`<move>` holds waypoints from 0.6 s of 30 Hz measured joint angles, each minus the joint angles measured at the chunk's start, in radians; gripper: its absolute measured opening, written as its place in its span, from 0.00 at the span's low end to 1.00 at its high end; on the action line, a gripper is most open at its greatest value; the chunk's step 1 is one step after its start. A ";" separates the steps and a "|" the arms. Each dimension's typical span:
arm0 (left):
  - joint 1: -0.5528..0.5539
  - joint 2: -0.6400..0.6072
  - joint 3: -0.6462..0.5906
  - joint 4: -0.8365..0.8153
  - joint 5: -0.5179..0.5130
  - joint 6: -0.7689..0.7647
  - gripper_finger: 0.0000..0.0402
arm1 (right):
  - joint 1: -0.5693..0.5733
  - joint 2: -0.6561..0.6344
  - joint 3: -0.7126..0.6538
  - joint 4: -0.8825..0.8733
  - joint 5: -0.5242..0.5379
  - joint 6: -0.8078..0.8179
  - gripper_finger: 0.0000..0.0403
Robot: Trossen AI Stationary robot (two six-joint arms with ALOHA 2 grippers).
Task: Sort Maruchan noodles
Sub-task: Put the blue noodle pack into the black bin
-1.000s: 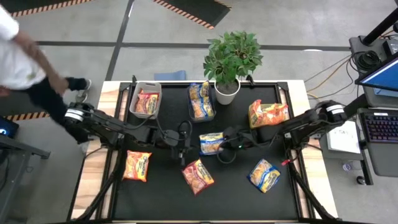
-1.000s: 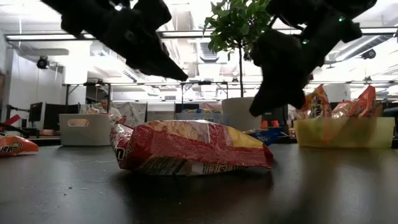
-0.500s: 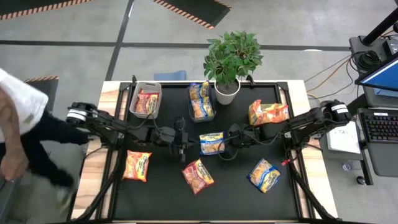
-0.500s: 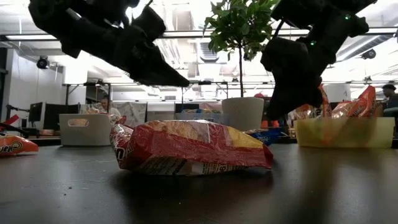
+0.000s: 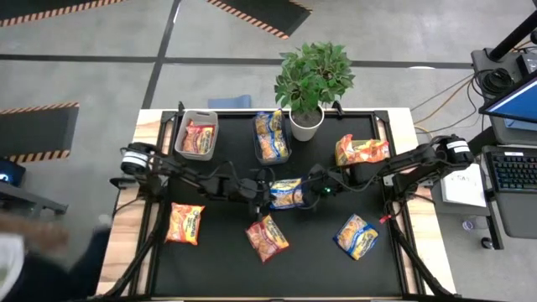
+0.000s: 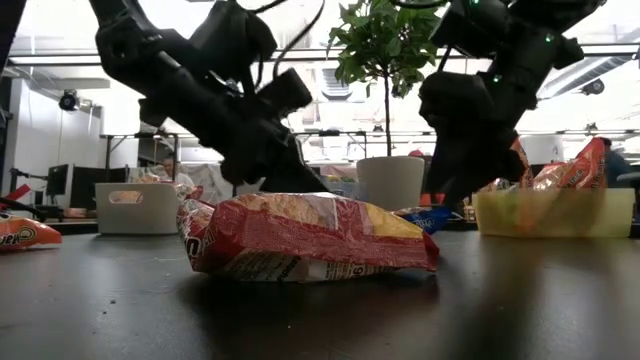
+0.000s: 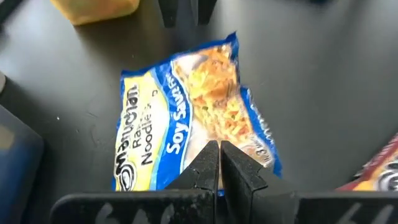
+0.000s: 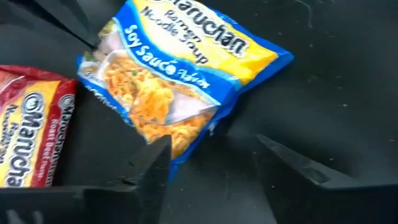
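blue-and-yellow soy sauce packet (image 5: 286,192) flanked by both grippers

right gripper (image 8: 211,163) spread and empty beside it; left gripper (image 7: 219,163) pinched closed, holding nothing. next, likely straddle and clamp.

The high view looks straight down on the whole table (image 5: 386,268). The low view sits at table-top height, facing the plant (image 6: 385,45) at twelve o'clock. Both wrist views peer close at the blue-and-yellow packet (image 7: 186,118), which the high view shares at centre.
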 joint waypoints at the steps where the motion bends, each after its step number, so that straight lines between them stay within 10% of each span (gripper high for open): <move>1: 0.002 0.004 0.000 -0.009 0.000 0.000 0.00 | -0.004 0.000 -0.006 0.004 0.001 0.003 0.55; 18: 0.021 0.046 -0.003 -0.090 0.001 -0.009 0.00 | -0.035 0.000 -0.142 0.361 0.006 0.086 0.74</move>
